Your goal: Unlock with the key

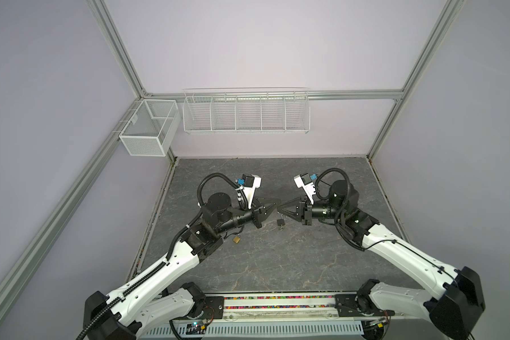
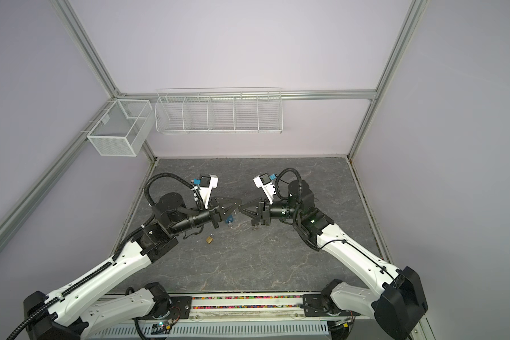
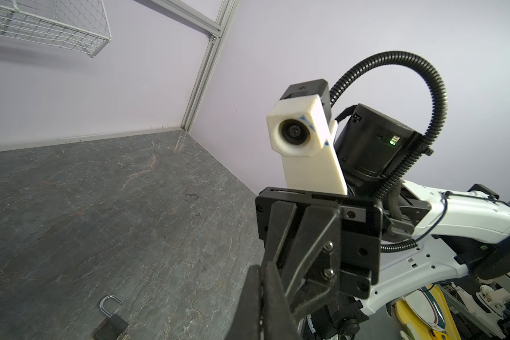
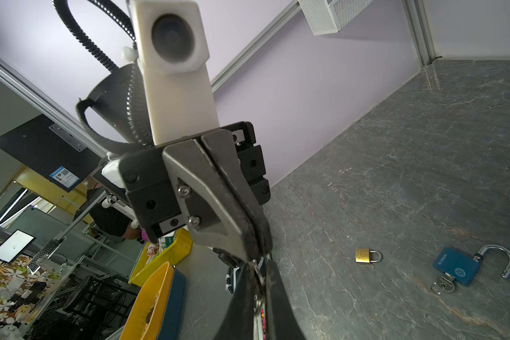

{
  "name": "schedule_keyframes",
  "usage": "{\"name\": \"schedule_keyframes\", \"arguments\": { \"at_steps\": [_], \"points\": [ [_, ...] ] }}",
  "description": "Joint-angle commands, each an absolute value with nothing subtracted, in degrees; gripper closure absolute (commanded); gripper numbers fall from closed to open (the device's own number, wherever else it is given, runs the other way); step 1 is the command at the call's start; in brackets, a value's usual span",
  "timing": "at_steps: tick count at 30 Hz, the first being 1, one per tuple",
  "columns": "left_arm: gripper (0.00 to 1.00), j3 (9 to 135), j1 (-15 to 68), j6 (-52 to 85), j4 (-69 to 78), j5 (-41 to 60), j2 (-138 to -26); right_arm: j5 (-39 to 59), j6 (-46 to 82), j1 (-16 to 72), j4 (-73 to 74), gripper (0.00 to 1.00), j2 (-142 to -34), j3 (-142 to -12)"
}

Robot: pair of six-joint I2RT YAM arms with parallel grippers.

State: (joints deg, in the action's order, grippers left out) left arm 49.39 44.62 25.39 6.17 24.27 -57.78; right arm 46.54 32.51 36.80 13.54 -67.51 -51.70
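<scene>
Three padlocks: one brass [image 1: 236, 240], one blue [image 4: 455, 266], one dark [image 3: 112, 321]. One key [image 4: 442, 285] shows plainly, in the blue one. Two baskets: one mesh [image 1: 147, 132], one wire [image 1: 245, 114] with five compartments. Two arms, left [image 1: 159, 265] and right [image 1: 409, 256]; two wrist cameras [image 1: 252, 182], one on each

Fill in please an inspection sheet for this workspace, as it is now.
Surface: grey marble-look table.
Job's things: blue padlock open, keyring in it; dark padlock open; brass padlock shut.
Clutter: nothing seen.
Grippers: left gripper shut; right gripper shut on what looks like a key; tips meet.
Cables: black conduit loops over each wrist.
Surroundings: white wire baskets on lilac walls.
</scene>
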Motion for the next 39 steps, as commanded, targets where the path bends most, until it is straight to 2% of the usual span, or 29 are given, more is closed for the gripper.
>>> {"name": "schedule_keyframes", "arguments": {
  "at_steps": [1, 14, 15, 16, 20, 23, 28, 32, 39],
  "points": [
    [1.00, 51.01, 44.46, 24.74, 6.78, 24.76, -57.50, 46.96, 31.40, 37.07, 13.67, 0.94, -66.71, -53.17],
    [1.00, 50.98, 44.38, 25.00, 6.10, 22.65, -56.89, 45.71, 32.52, 37.08, 13.28, 0.94, -66.18, -53.17],
    [0.96, 50.98, 44.39, 25.17, 5.86, 22.11, -56.76, 45.42, 32.52, 37.00, 12.89, 0.94, -66.05, -53.15],
    [0.86, 51.19, 44.34, 25.21, 5.50, 21.57, -56.77, 44.68, 32.16, 37.02, 11.90, 0.94, -65.84, -53.15],
    [0.62, 51.49, 43.94, 25.80, 4.06, 20.60, -56.24, 41.71, 30.13, 37.13, 7.03, 0.94, -65.19, -53.35],
    [0.52, 50.51, 43.77, 27.12, 2.35, 16.93, -54.89, 39.73, 28.72, 37.04, 2.48, 0.94, -65.64, -53.84],
    [0.49, 49.51, 43.74, 30.06, -6.75, 4.79, -52.17, 34.47, 26.13, 37.59, -5.85, 0.93, -66.51, -55.05],
    [0.49, 48.77, 43.70, 32.24, -16.67, -3.72, -51.33, 25.15, 22.91, 40.76, -13.71, 0.93, -67.40, -56.81],
    [0.48, 47.16, 43.67, 33.63, -29.78, -12.30, -54.19, 20.48, 25.00, 45.88, -14.28, 0.93, -70.70, -55.04]
  ]
}}
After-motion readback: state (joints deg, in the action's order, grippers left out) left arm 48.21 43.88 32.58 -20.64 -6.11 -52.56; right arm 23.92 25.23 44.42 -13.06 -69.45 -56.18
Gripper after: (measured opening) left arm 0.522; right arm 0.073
